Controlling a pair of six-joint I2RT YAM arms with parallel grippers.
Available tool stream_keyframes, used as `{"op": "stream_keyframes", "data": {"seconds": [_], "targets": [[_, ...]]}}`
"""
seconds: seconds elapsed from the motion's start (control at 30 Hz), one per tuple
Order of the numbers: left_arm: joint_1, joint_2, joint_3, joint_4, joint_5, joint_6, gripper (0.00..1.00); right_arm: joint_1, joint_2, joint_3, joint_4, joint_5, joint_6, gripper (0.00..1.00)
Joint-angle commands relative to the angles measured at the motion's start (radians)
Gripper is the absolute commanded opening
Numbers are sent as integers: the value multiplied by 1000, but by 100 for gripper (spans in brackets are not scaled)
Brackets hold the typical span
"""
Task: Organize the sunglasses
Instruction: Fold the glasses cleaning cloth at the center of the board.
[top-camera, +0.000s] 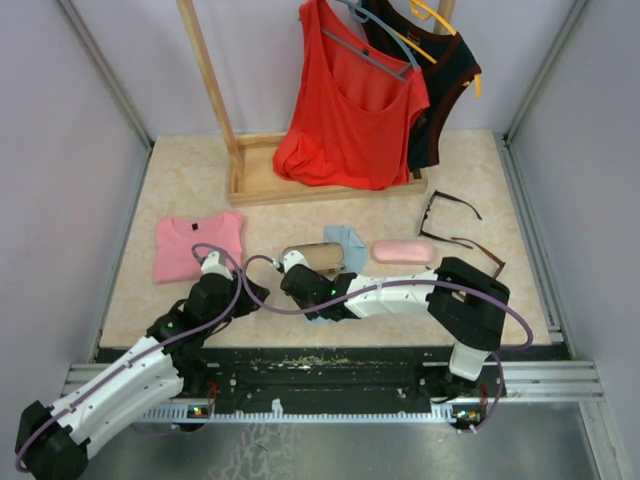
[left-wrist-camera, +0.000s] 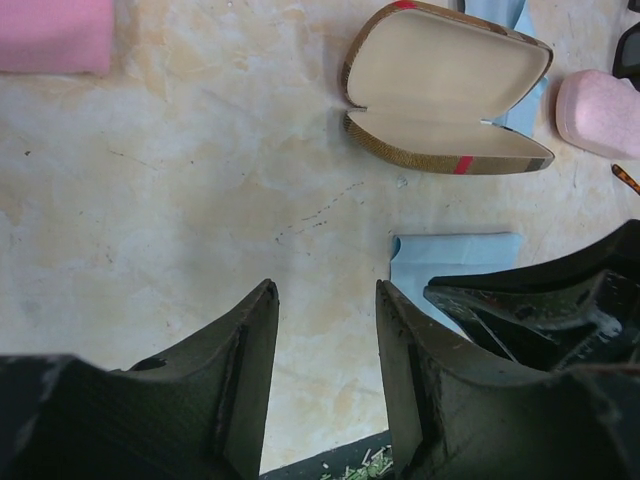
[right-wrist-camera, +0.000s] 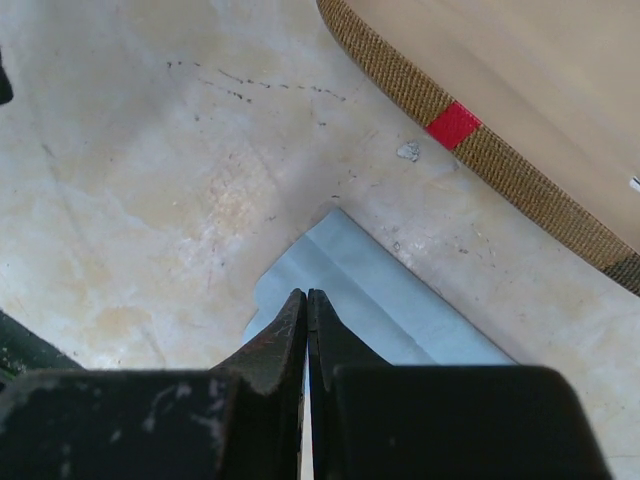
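Note:
The black-framed sunglasses (top-camera: 447, 210) lie open at the back right of the table. The reddish-brown sunglasses (top-camera: 480, 250) lie just in front of them, right of the pink case (top-camera: 402, 251). The brown plaid case (top-camera: 315, 258) lies open and empty in the middle; it also shows in the left wrist view (left-wrist-camera: 440, 95). My right gripper (top-camera: 300, 290) (right-wrist-camera: 307, 293) is shut low at the table, its tips pinching the near corner of a flat blue cloth (right-wrist-camera: 380, 310) (left-wrist-camera: 455, 260) in front of the plaid case. My left gripper (top-camera: 250, 292) (left-wrist-camera: 326, 288) is open and empty, just left of the right gripper.
A second blue cloth (top-camera: 347, 243) lies between the two cases. A folded pink shirt (top-camera: 198, 245) lies at the left. A wooden rack base (top-camera: 300, 180) with hanging red and black tops stands at the back. Walls close in both sides.

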Motion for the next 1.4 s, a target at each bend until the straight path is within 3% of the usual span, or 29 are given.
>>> {"op": "stream_keyframes", "data": {"seconds": [0.0, 0.57, 0.87, 1.07, 1.37], "targets": [[6, 5, -5, 43, 32, 16, 51, -2, 19, 14, 84, 29, 74, 0], [6, 91, -21, 124, 99, 20, 53, 2, -16, -100, 6, -101, 119, 0], [6, 161, -22, 225, 197, 51, 56, 9, -209, -188, 28, -125, 139, 0], [2, 307, -8, 347, 287, 39, 52, -16, -428, -259, 77, -1, 160, 24], [-84, 532, 47, 454, 234, -1, 49, -229, -528, -320, -31, 9, 179, 28]]}}
